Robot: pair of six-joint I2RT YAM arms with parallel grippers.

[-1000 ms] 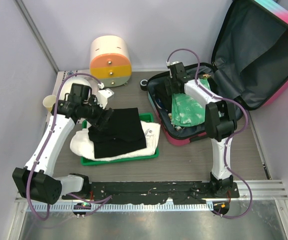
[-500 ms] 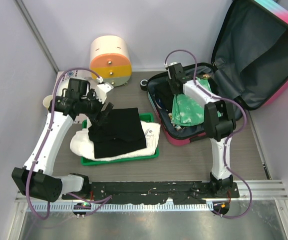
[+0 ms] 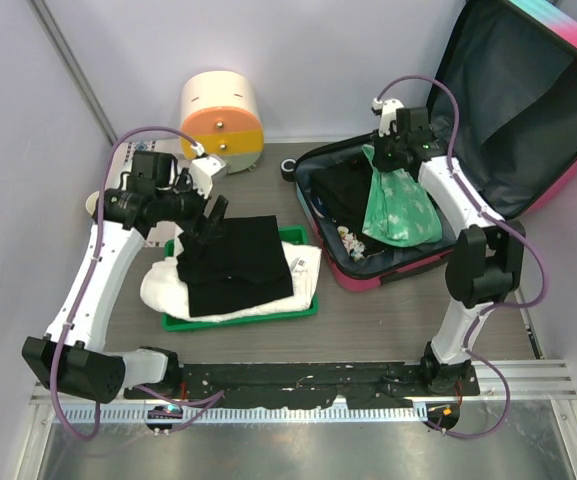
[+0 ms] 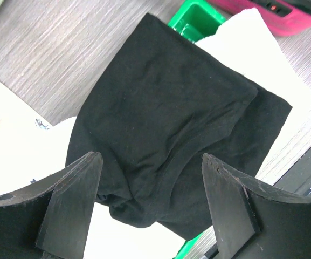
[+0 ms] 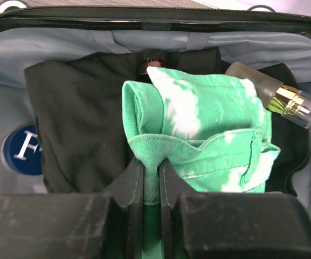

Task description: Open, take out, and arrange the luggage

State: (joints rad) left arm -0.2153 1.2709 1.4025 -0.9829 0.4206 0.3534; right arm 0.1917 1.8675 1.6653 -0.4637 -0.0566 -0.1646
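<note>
Right jaws pinch green garment above open luggage

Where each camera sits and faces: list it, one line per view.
Top external: above and behind, looking down; left arm, right arm show.
Left wrist: on left arm, over black cloth; open left gripper shows.
Right wrist: on right arm, facing into luggage; right gripper shut on green cloth.
Shared: top view shows both cloths.
</note>
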